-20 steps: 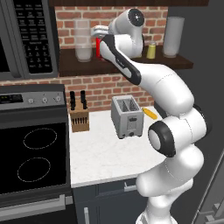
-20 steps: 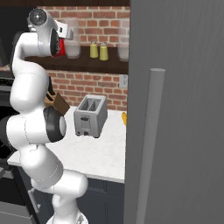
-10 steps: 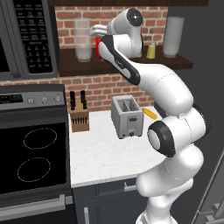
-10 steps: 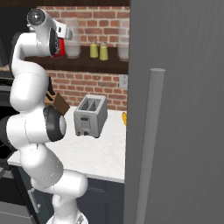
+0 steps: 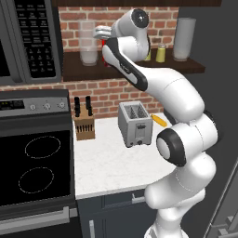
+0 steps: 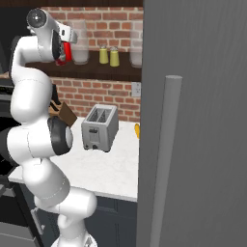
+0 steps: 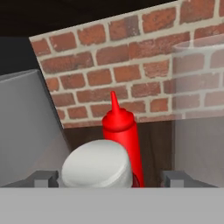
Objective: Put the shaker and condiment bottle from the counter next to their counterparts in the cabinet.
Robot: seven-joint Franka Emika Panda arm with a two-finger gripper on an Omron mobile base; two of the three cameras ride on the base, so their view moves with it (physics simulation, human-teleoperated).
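Reaching up to the cabinet (image 5: 139,69), the arm has its tool (image 7: 105,177) at the shelf's left part, just right of a tall clear jar (image 5: 88,42). In the hand view the two dark finger tips (image 7: 43,178) stand wide apart, one on each side of a pale round cap that belongs to the condiment bottle (image 7: 97,164); its red body is cut off at the bottom edge, so whether the pads touch it cannot be told. Right behind it rises the slim red squeeze bottle (image 7: 120,131) with its pointed nozzle, against the brick back wall. From the left base view the wrist hides nearly all of both red bottles. Further right on the shelf two small yellow shakers (image 6: 109,55) stand side by side, next to a pale cylinder (image 5: 184,39). Below, on the white counter (image 5: 107,167), sit a toaster (image 5: 135,123), a knife block (image 5: 84,124) and a small yellow thing (image 5: 159,120) half hidden behind the arm.
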